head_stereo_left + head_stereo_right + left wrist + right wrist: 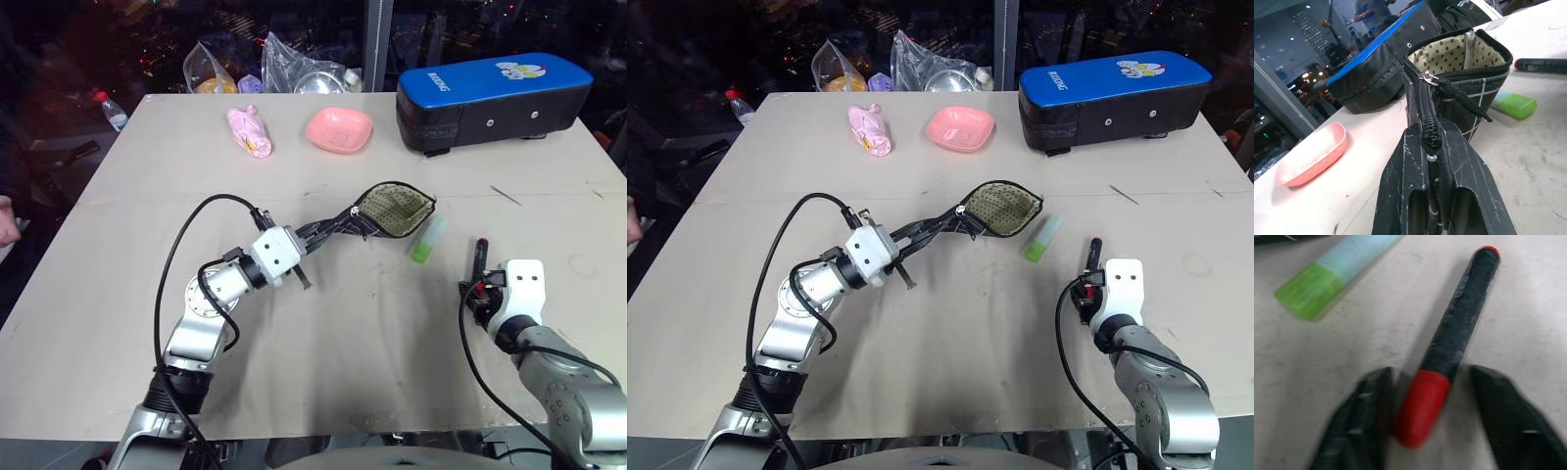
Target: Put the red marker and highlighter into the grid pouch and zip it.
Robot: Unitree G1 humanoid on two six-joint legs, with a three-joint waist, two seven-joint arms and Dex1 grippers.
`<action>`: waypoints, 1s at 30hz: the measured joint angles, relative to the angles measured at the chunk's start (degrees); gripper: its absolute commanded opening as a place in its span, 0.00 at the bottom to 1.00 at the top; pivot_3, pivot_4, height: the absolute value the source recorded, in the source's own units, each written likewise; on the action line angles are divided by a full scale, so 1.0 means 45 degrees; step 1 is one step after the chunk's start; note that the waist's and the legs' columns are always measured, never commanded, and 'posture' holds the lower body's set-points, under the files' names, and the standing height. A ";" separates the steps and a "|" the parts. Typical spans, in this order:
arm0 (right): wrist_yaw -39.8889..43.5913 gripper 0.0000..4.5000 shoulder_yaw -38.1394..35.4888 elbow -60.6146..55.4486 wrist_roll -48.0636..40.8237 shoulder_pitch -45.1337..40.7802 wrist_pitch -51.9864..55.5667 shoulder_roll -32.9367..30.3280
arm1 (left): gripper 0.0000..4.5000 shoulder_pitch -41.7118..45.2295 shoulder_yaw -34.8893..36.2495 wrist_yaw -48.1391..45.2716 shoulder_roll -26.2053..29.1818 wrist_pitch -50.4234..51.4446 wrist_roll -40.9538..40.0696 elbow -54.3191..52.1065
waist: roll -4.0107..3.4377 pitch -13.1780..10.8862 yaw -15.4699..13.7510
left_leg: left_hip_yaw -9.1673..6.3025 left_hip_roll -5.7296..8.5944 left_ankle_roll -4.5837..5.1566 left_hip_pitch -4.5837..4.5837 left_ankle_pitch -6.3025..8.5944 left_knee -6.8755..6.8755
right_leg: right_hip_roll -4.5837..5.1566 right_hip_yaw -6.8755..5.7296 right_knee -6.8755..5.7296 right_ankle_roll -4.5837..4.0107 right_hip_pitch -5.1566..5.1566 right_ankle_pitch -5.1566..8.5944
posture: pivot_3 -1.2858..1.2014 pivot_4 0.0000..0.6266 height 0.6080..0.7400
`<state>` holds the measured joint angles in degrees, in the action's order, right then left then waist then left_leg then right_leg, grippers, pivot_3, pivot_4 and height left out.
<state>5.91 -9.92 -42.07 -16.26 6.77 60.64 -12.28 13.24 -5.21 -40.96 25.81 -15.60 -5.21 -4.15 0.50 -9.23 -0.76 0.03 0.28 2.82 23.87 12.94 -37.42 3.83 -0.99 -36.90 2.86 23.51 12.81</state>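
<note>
Right gripper (1425, 416) down over the red marker (1449, 347), left gripper (1431, 191) clamped on the grid pouch (377, 217).

Nearest us, the right gripper's two black fingers straddle the marker's red end, a gap showing on one side, so they stand parted around it, not yet pinched. On to the table (118, 294), big and pale, carrying it all. At its far edge sits the blue-and-black case (490, 98), then the pink dish (339, 129). Mid-table, the left gripper is closed tight on the pouch's zipper end, holding it up with its dotted mouth gaping. Just beside that mouth lies the highlighter (428, 240), and the marker lies near it, flat on the table.
</note>
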 measured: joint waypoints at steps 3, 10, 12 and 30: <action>0.0795 0.05 -0.0006 0.0217 0.0103 -0.0025 -0.0210 -0.1879 | 0.00 -0.0012 -0.0021 -0.0018 -0.0031 -0.0054 0.0002 0.0035 | 0.0001 0.0000 -0.0012 | 0.0004 0.0001 0.0000 0.0000 0.0000 -0.0001 | 0.0000 0.0001 0.0004 -0.0002 -0.0001 0.0001 | 0.52 0.24 0.96; 0.4305 0.05 -0.2207 0.2028 -0.0804 -0.1607 -0.2467 -0.5592 | 0.00 -0.0006 -0.0244 -0.0079 -0.0049 -0.0175 0.0009 0.0065 | -0.0004 -0.0008 -0.0004 | 0.0020 -0.0003 0.0003 -0.0003 0.0001 0.0000 | -0.0021 0.0019 0.0004 0.0005 -0.0001 0.0000 | 0.52 0.24 0.96; 0.6102 0.05 -0.2439 0.2120 -0.1242 -0.1642 -0.3474 -0.6934 | 0.00 0.0004 -0.0300 -0.0126 -0.0050 -0.0219 0.0008 0.0080 | -0.0002 -0.0009 -0.0010 | 0.0011 -0.0012 0.0004 -0.0002 0.0001 0.0006 | -0.0033 0.0015 0.0008 0.0004 -0.0003 0.0001 | 0.52 0.24 0.96; 1.3729 0.05 0.5477 0.7439 0.3660 -1.0167 -1.2201 -1.0100 | 0.00 0.0364 -0.0676 -0.0287 -0.0327 -0.0564 0.0116 0.0617 | 0.0047 -0.0048 0.0024 | 0.0107 -0.0066 0.0004 -0.0013 0.0005 -0.0007 | -0.0036 0.0073 0.0028 -0.0004 0.0018 -0.0007 | 0.52 0.24 0.96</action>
<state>67.69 14.73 -8.59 0.21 -38.98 5.73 -57.73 14.88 -8.26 -42.25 24.34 -18.14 -4.69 -1.38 0.71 -9.45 -0.65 0.51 -0.01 2.84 23.81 12.96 -37.45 3.66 -0.66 -36.77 2.84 23.59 12.78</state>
